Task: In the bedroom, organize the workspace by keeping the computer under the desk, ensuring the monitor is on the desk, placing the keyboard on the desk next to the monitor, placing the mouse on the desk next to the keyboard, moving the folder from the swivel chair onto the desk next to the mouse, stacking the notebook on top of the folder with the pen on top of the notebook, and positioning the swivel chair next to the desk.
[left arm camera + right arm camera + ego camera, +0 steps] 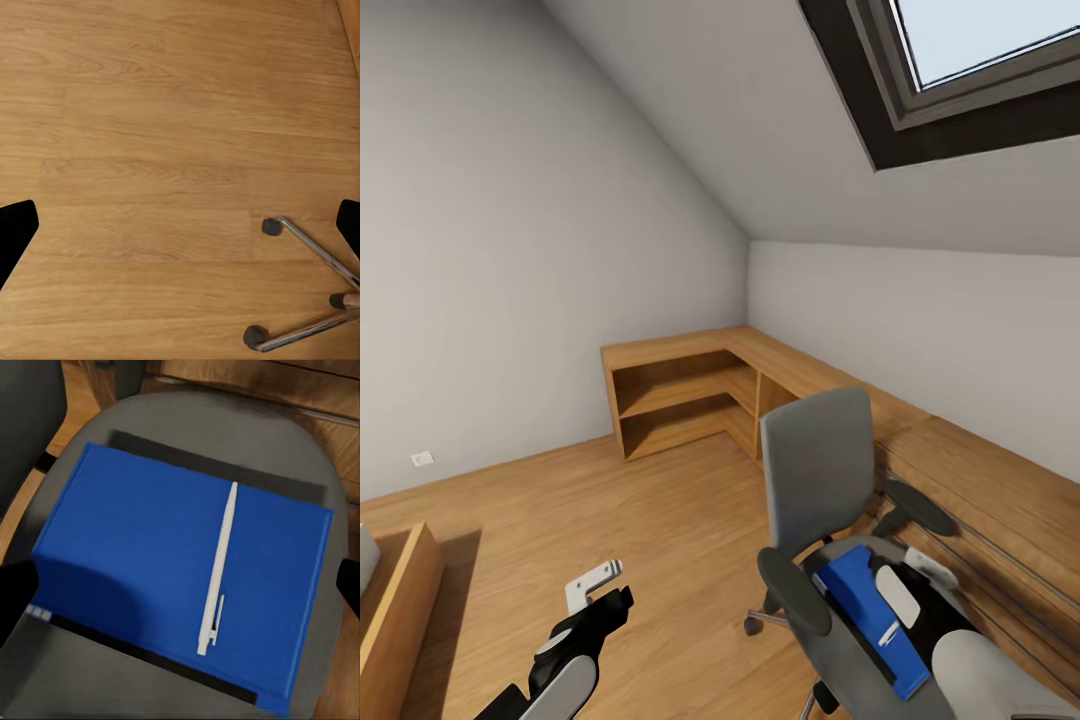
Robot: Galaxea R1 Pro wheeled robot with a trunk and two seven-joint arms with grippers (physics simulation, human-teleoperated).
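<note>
Swivel chair (830,480) seat holds folder (180,577) (pen (217,570) atop) — both end effectors open.

L arm low, forearm angled up-fwd, left end effector (603,585) pointing down, fingers wide apart, nothing between. R arm reaching fwd-down, right end effector (900,590) also spread, empty, dark fingertips (16,596) at wrist-view edges.

Sloped grey walls (510,250), skylight (970,60), wood floor (610,520) — corner shelving (690,390)
</note>
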